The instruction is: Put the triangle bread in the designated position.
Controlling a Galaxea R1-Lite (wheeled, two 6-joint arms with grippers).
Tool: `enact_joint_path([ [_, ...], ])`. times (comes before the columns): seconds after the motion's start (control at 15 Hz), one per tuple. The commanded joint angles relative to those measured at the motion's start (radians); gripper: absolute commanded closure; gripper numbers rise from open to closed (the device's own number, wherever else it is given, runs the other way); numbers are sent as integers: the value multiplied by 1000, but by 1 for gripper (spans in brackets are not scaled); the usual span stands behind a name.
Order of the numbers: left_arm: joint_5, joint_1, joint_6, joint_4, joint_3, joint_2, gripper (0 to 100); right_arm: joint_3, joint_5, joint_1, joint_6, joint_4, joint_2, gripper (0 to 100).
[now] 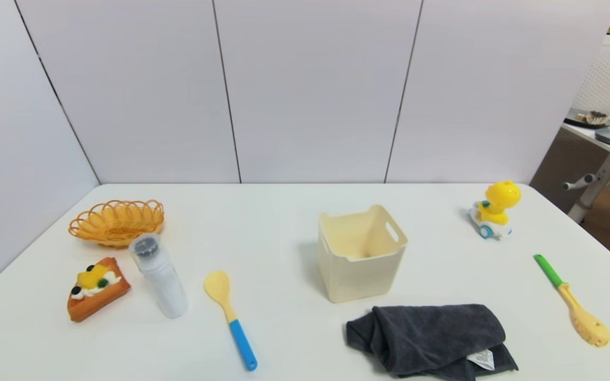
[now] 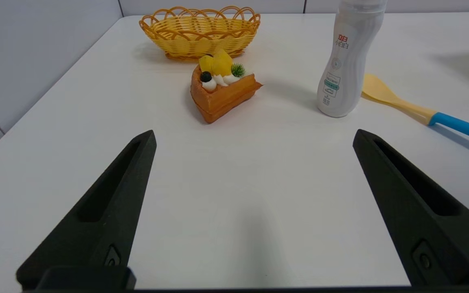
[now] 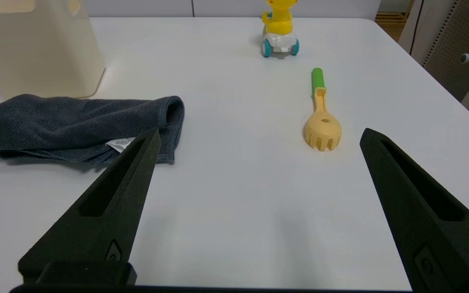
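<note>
Triangle bread sits on the white surface, near the robot's left front corner. It is an orange-brown wedge with white cream, yellow fruit and dark berries on top. It lies flat and nothing is holding it.

Just behind the bread is an orange woven basket. They are close but not touching. Just beside the bread, toward the middle, a white bottle with a dark cap stands upright. Past the bottle lies a yellow spoon with a blue handle.

The left gripper hangs low over a bare part of the surface, in front of the bread and well apart from it. Its two black fingers are spread wide and pinch nothing.

The right gripper is over the right side of the surface. Its fingers are spread wide too and hold nothing. Neither arm shows in the head view.

A cream box stands in the middle. A dark gray cloth lies bunched up in front of it. On the right lies a yellow fork with a green handle. Farther back on the right stands a yellow toy on wheels.
</note>
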Motion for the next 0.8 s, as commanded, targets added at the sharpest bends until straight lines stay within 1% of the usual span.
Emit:
enact_joint_path([
  [0.07,0,0,1,0,1,0,0,0,0,0,-2,0,2,0],
  [0.53,0,0,1,0,1,0,0,0,2,0,-2,0,2,0],
  [0.8,0,0,1,0,1,0,0,0,-6,0,6,0,2,0],
])
